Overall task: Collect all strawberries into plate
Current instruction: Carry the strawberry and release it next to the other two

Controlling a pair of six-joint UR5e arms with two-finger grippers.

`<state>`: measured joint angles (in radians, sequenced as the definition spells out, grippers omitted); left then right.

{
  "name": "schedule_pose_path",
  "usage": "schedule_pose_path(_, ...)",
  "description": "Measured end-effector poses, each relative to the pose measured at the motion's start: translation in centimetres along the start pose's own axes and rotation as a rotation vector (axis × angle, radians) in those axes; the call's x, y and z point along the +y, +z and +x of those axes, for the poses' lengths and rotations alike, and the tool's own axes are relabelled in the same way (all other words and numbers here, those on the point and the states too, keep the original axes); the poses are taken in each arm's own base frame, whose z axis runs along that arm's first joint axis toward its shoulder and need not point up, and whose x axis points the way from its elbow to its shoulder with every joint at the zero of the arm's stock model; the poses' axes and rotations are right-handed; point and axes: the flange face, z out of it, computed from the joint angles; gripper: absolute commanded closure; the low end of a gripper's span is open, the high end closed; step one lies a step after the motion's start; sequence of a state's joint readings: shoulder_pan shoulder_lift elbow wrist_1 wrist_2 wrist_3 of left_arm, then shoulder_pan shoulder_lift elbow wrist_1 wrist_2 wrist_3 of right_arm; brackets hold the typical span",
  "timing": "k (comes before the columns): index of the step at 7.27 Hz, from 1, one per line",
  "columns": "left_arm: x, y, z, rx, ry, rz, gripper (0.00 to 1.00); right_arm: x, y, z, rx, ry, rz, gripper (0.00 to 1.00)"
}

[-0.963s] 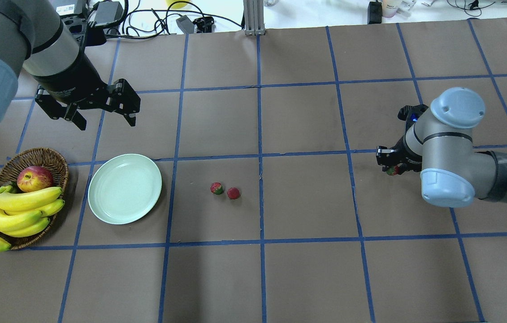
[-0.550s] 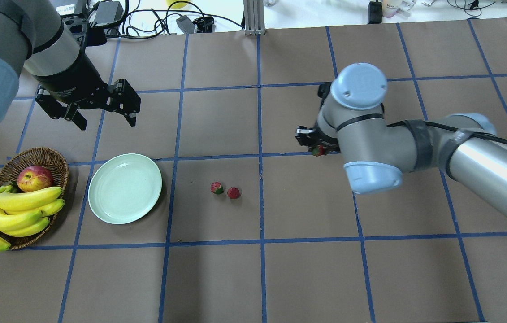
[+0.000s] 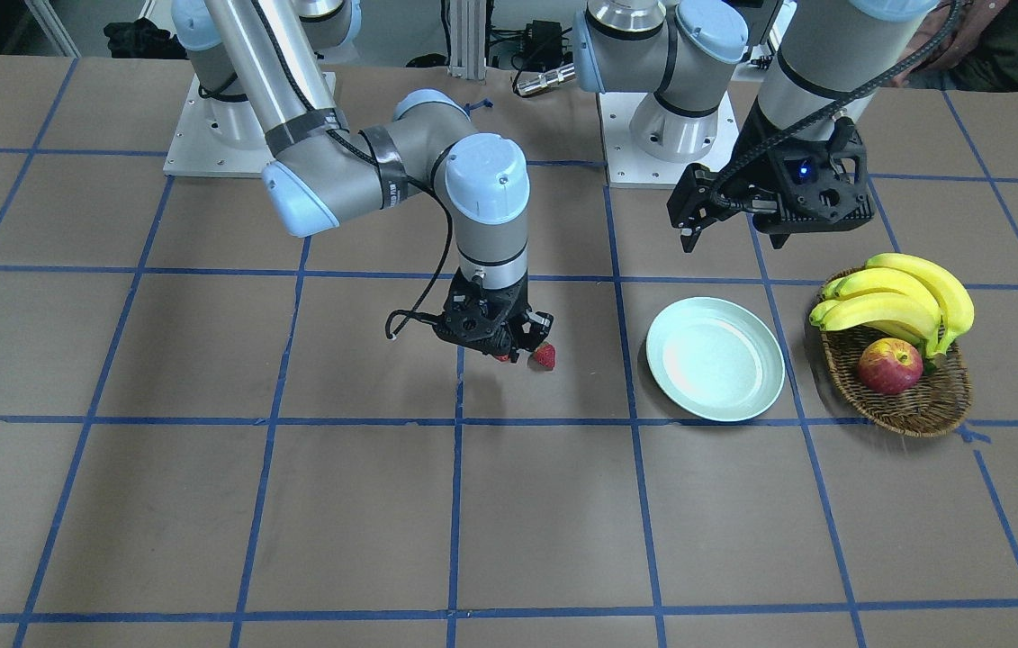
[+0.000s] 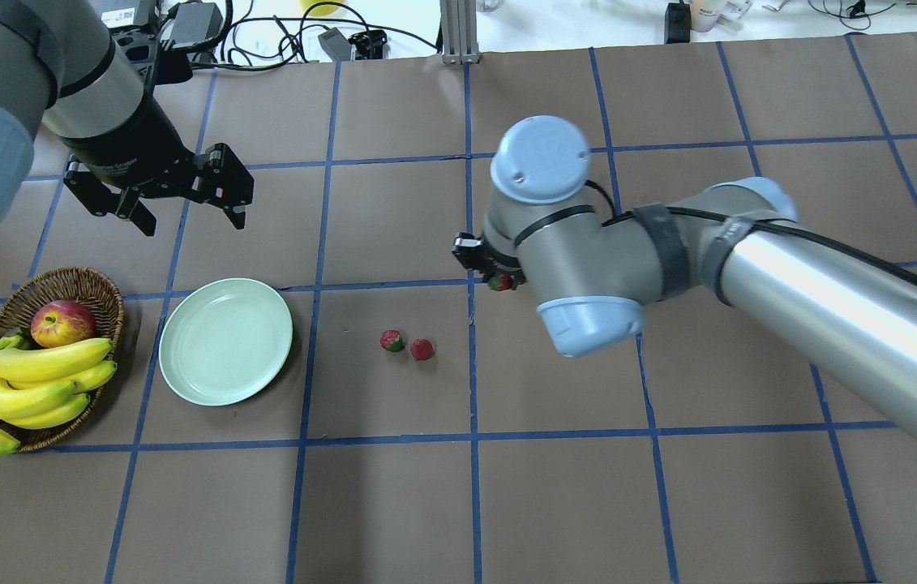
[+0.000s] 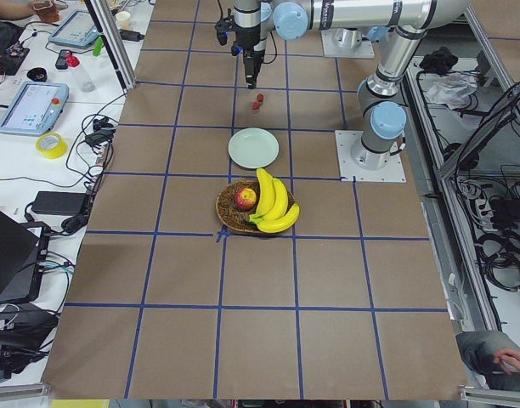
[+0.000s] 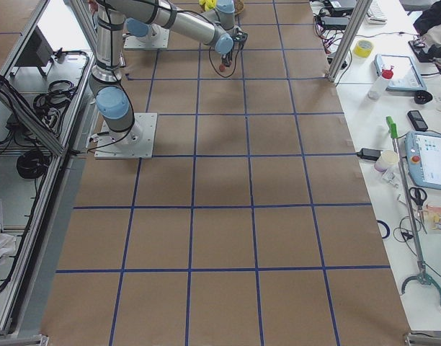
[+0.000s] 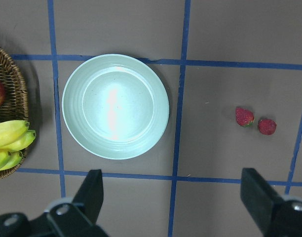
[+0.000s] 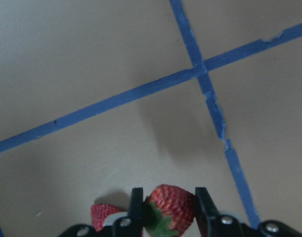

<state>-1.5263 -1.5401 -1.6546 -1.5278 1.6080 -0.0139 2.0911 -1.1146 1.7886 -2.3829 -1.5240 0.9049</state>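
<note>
Overhead view, left to right.

- Wicker basket [image 4: 105,294] sits at the left edge, holding bananas [image 4: 44,377] and 1 apple [image 4: 62,322].
- Plate [image 4: 225,341] is just right of the basket with a small gap, not touching. Nothing is in it.
- Left gripper [image 4: 192,223] hangs above the table on the far side of the plate. Its jaws are spread wide with nothing between them, apart from plate and basket.
- Right of the plate is bare table [image 4: 393,503], then 2 berries lying close together: left loose strawberry [image 4: 392,341] and right loose strawberry [image 4: 422,349].
- Right gripper [image 8: 167,200] is right of those 2 and slightly farther out, off the surface. Its fingers are clamped on the 3rd strawberry [image 4: 499,282]. In the wrist view the green cap points down toward the camera.
- The 2 loose berries lie between the held one and the plate, a little to the near side of a straight line.
- Right arm's wrist and forearm cover the table right of centre.
- Nearest strip of the table is bare grid. Cables [image 4: 263,32] lie beyond the far edge.
</note>
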Motion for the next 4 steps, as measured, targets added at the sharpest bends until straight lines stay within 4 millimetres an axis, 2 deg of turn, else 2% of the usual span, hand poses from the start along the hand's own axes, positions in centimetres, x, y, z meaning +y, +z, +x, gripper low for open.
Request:
schedule_pose_path(1,0.0,0.0,0.0,-0.001,0.000,0.000,0.00,0.4,1.2,-1.0,-0.035,0.032,-0.010,1.00)
schedule_pose_path(2,0.0,0.0,0.0,-0.001,0.000,0.001,0.00,0.5,1.8,-1.4,-0.050,0.045,-0.017,0.88)
schedule_pose_path(3,0.0,0.0,0.0,-0.001,0.001,0.002,0.00,0.6,2.3,-1.4,-0.053,0.050,-0.021,0.57)
schedule_pose_path(4,0.0,0.0,0.0,-0.001,0.001,0.003,0.00,0.7,2.7,-1.3,-0.047,0.054,-0.025,0.15)
